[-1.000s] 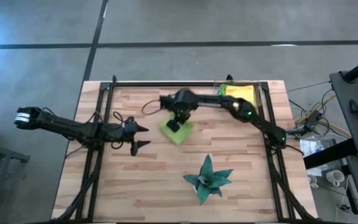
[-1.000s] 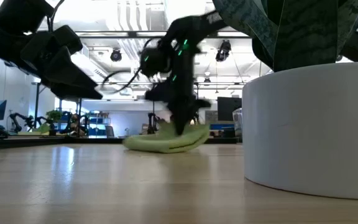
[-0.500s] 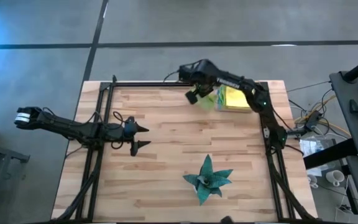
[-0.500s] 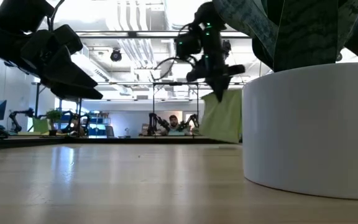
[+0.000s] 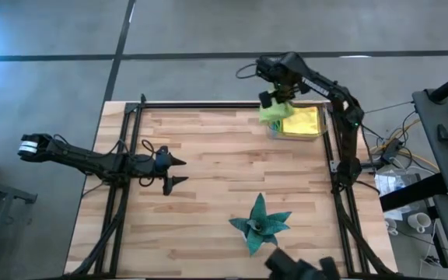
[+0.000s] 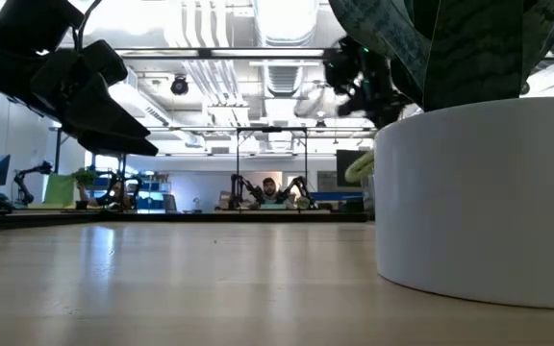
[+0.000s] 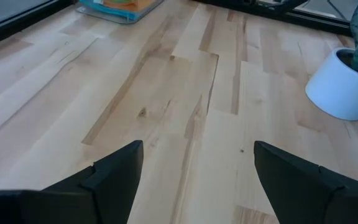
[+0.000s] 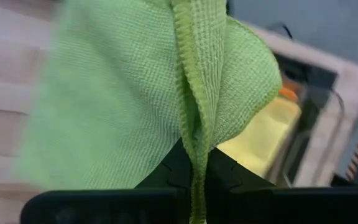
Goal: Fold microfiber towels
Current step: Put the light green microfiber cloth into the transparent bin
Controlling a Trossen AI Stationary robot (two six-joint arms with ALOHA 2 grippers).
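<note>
A folded lime green microfiber towel (image 5: 271, 114) hangs from my right gripper (image 5: 274, 103), which is shut on it above the table's far right corner, at the near-left edge of a clear bin (image 5: 323, 134). The bin holds a yellow towel (image 5: 302, 122), with orange showing beneath it in the right wrist view. In the low view the green towel (image 6: 358, 168) is partly hidden behind the white pot. My left gripper (image 5: 179, 171) waits open above the table's left half with nothing between its fingers (image 7: 194, 180). My right gripper pinches the green towel's folded top (image 8: 196, 163) between its two fingers, several layers with a hemmed edge (image 8: 194, 68) running out from the hold. The fingers come from above, pointing steeply down. The towel hangs slack below them, lifted clear of table and bin.
A dark teal spiky plant (image 5: 260, 224) in a white pot (image 7: 339, 87) stands near the table's front, right of centre. A black frame (image 5: 208, 106) runs along the table's far and side edges. Bare wood lies between the arms.
My right gripper has risen from the table's middle and swung toward the far right corner, turning as it went. It stayed shut on the green towel, which was lifted off the table and now hangs clear by the bin.
</note>
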